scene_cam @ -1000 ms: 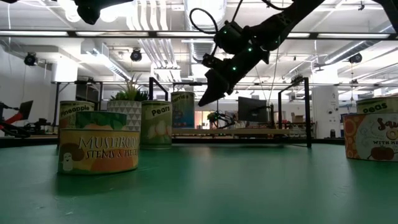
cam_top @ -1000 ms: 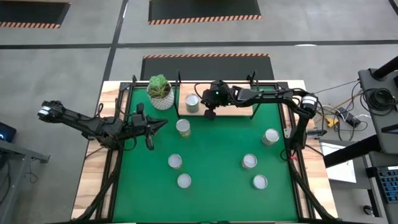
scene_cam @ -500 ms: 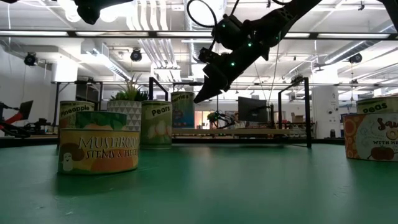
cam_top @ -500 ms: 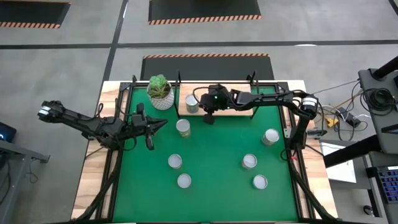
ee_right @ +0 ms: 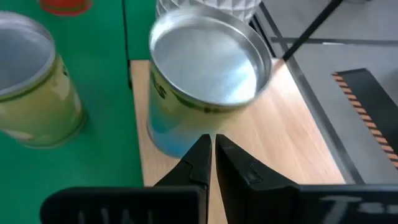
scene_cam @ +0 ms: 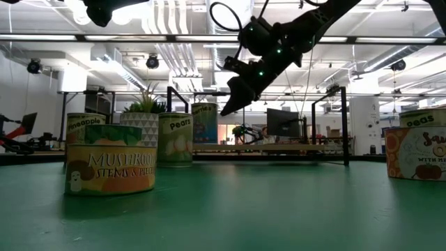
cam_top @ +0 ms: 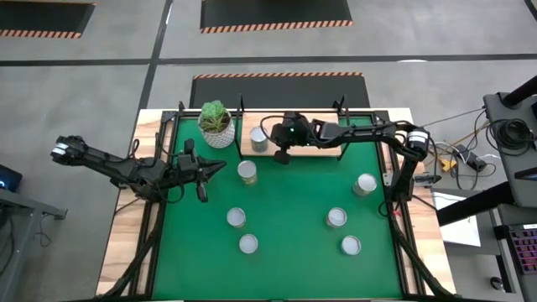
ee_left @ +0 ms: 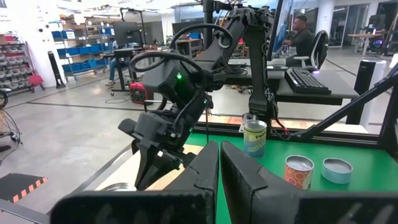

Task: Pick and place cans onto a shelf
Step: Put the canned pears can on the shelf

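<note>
Green matting (cam_top: 285, 210) covers the worktop, with six cans scattered on it. One more can (cam_top: 259, 138) stands on the wooden shelf (cam_top: 319, 148) at the far edge, beside a potted plant (cam_top: 216, 123). Raised just beside that can, the right claw (cam_top: 283, 155) is clenched, fingertips together (holding nothing). At the worktop's left side, the left claw (cam_top: 203, 176) is also clenched and empty.

Both arms reach inward, each with its fingers pressed together.
The right gripper (cam_top: 284, 156) hangs in the air, wrist bent downward, jaws closed and holding nothing. The left gripper (cam_top: 220, 165) is stretched out level, pointing toward the right arm, jaws closed too.
</note>
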Motion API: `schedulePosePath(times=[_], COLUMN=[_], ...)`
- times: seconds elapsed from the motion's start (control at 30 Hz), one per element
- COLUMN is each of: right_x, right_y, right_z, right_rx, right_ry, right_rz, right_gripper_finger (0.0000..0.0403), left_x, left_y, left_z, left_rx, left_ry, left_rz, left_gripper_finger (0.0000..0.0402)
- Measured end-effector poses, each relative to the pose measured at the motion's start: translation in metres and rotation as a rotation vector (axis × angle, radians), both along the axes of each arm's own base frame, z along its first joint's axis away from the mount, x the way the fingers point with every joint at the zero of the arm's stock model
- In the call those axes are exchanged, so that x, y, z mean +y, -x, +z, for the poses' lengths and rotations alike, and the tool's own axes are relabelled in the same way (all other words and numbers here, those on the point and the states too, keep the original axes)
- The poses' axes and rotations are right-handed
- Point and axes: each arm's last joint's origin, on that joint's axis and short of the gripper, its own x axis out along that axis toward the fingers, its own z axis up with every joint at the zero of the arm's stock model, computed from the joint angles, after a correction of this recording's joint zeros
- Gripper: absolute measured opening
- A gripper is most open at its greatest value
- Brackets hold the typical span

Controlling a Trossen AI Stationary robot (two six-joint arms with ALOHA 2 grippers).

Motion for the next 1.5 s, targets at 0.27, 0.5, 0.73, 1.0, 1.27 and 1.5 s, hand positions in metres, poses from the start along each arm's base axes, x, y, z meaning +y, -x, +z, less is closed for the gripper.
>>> schedulePosePath(times=[0.27,0.5,0.73,1.0,1.27,1.5], right_x=[-0.002,-0.003,-0.003,0.017,0.079,0.107], right_y=[-0.004,-0.007,-0.008,0.003,0.018,0.019], right_z=[0.007,0.012,0.014,0.044,0.061,0.019], right_rx=[-0.081,-0.140,-0.170,-0.210,-0.132,-0.054], right_ry=[0.029,0.049,0.044,0.020,-0.034,-0.111], right_rz=[-0.001,-0.001,-0.009,0.011,0.152,0.187], right_gripper_finger=[0.0013,0.0013,0.0013,0.0013,0.0013,0.0013], left_x=[0.000,0.000,0.000,0.000,0.000,-0.002], left_y=[0.000,0.000,0.000,0.000,0.001,-0.002], left_z=[0.001,0.002,0.002,0.002,-0.022,-0.039], left_rx=[-0.007,-0.020,-0.019,-0.013,0.213,0.446], left_ry=[0.001,-0.001,-0.005,-0.007,0.030,0.137], left_rz=[0.000,0.000,0.000,0.000,-0.006,0.008], left_gripper_finger=[0.0000,0.0000,0.0000,0.0000,0.0000,0.0000])
